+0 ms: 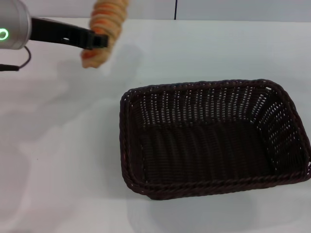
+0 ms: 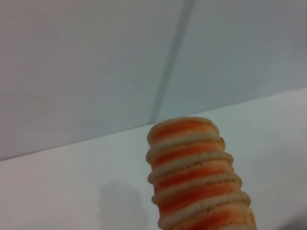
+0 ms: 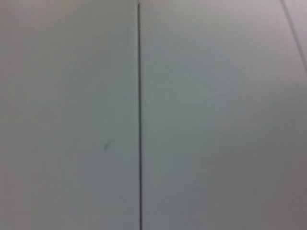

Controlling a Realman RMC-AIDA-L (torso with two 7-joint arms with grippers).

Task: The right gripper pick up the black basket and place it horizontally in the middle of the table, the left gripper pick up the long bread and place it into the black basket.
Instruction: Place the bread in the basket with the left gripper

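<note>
The black basket (image 1: 214,138) lies lengthwise across the white table (image 1: 58,160), right of centre, empty. My left gripper (image 1: 97,40), on the green-lit arm at the far left, is shut on the long bread (image 1: 108,24) and holds it tilted in the air above the table's far left part, apart from the basket. The bread's orange and cream stripes fill the lower middle of the left wrist view (image 2: 194,177). The right gripper is out of view; its wrist view shows only a grey wall.
A grey wall with a dark vertical seam (image 1: 175,9) stands behind the table's far edge. The basket's near rim (image 1: 214,187) lies close to the table's front edge.
</note>
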